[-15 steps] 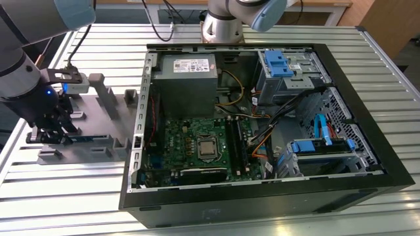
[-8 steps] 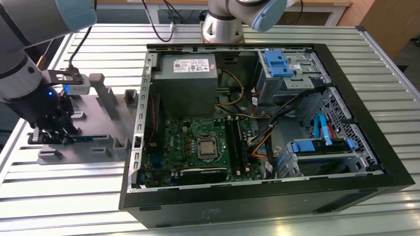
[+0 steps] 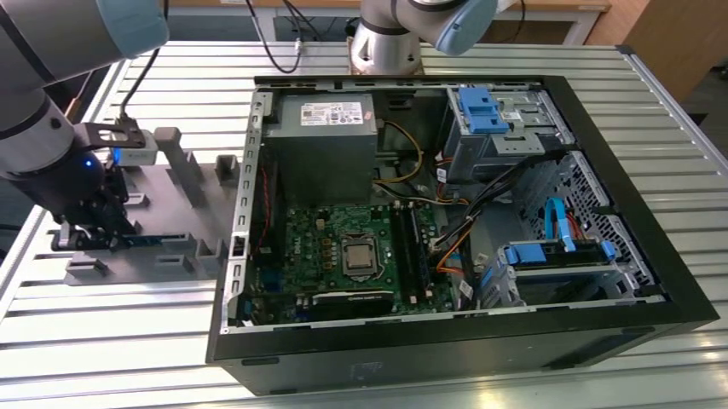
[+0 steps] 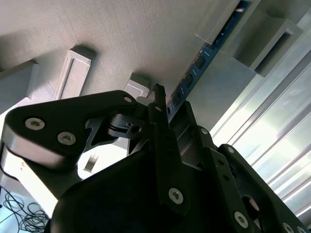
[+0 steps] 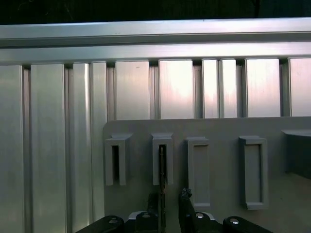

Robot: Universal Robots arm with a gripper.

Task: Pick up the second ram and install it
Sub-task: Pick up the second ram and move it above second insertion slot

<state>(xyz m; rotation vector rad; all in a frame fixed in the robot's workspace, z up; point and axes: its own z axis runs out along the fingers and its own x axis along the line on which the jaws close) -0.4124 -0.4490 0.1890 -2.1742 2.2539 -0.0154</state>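
Observation:
The second ram (image 4: 204, 58) is a thin blue board with black chips, standing on edge in the slots of a grey holder (image 3: 170, 200) on the exterior view's left, outside the computer case. In the first wrist view the ram (image 5: 162, 167) shows edge-on in a slotted post. My gripper (image 3: 89, 237) is lowered over the ram's (image 3: 153, 239) near end. Its jaws straddle the board: one finger (image 5: 153, 206) lies close against it and the other (image 5: 185, 196) stands a small gap away. The gripper (image 5: 169, 200) (image 4: 172, 104) is mostly shut.
The open computer case (image 3: 671, 281) lies to the exterior view's right, with the green motherboard (image 3: 307, 247), its long dark memory slots (image 3: 407, 247), a power supply (image 3: 327, 141), blue drive latches (image 3: 483, 111) and loose cables. The slatted metal table (image 3: 136, 341) surrounds everything.

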